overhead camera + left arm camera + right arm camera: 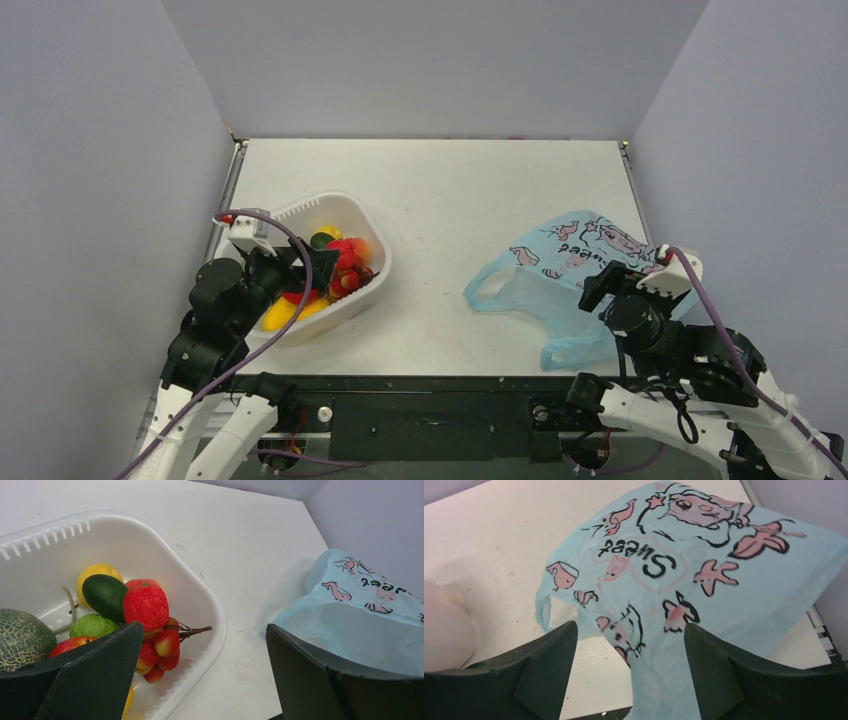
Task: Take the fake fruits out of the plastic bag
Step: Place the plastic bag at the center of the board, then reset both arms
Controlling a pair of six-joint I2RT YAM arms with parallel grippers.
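From above, the white slotted tub (pixel 345 203) sits on the left of the worktop (pixel 440 190). The fake fruits (pixel 340 262) are piled inside it, and the left jaws hang just over its near side. The plastic bag (pixel 575 255) lies slack on the right of the worktop, well apart from the tub. Its loop handles point toward the middle, and the right jaws are above the bag.

The left wrist view shows the left jaws spread wide with nothing between them – only bare worktop, the tub's rim and some of the fruit inside it. In the tub, a dark green oblong fruit (pixel 105 596) leans on a knobbly red one (pixel 146 605). A red berry cluster (pixel 160 652) on a brown stem sits below them, and another red piece (pixel 70 644) is half hidden by the near finger. A yellow piece (pixel 97 572), a lime-green one (pixel 92 626) and a netted green melon (pixel 22 637) share the tub (the melon at the far left).

The right wrist view shows the right jaws standing well apart. The light-blue film drapes down between them but is not pinched – pink cartoons and the black "Sweet" lettering face the camera. I cannot tell whether anything is inside the bag.
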